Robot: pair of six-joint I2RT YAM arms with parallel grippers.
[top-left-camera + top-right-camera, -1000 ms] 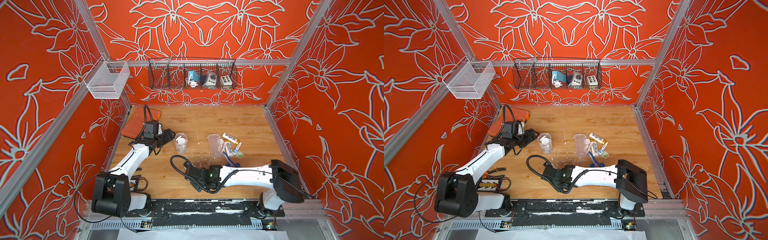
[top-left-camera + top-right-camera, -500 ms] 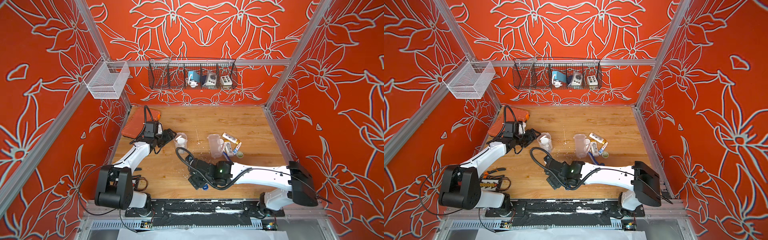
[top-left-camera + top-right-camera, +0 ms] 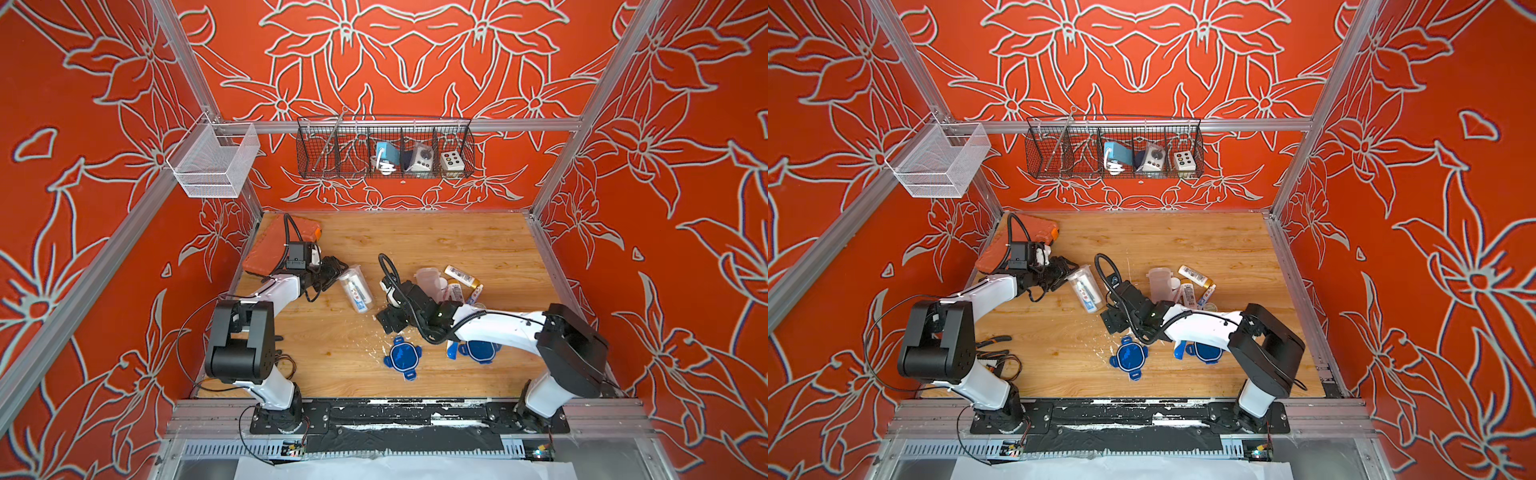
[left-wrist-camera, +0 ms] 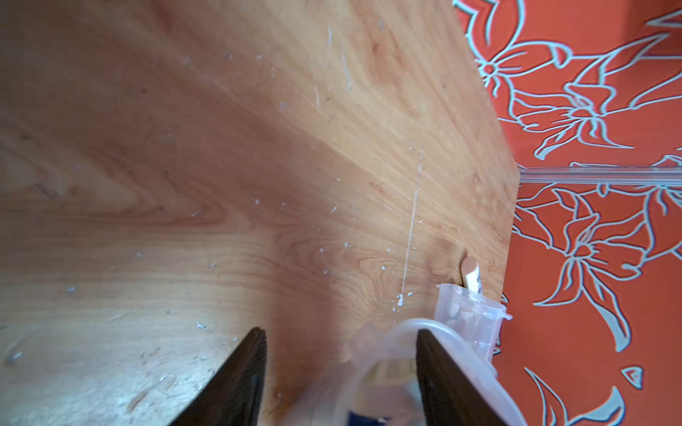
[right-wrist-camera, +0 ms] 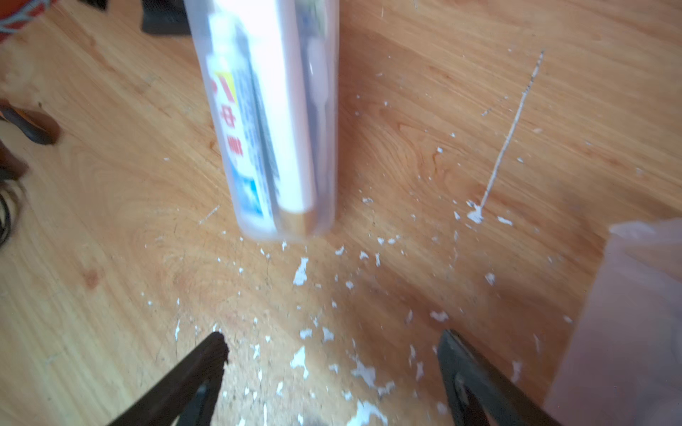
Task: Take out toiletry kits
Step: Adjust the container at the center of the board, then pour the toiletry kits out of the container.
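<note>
I note open worktop (image 3: pixel 415 241) toward 12 o'clock; right jaws wide, empty; left jaws at mouth of clear jar (image 3: pixel 357 289), grip unclear. Jar, upright before, now tipped.

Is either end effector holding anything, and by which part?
Right end effector: nothing, open. Left end effector straddles the rim of the tipped jar; grip cannot be told.

Bright, even light is falling across the wooden table (image 3: pixel 415 241), leaving only soft shadows. The right wrist view is smearing; the toothpaste (image 5: pixel 236 140) inside the lying clear jar (image 5: pixel 273 121) is blurring, edges bowing.
</note>
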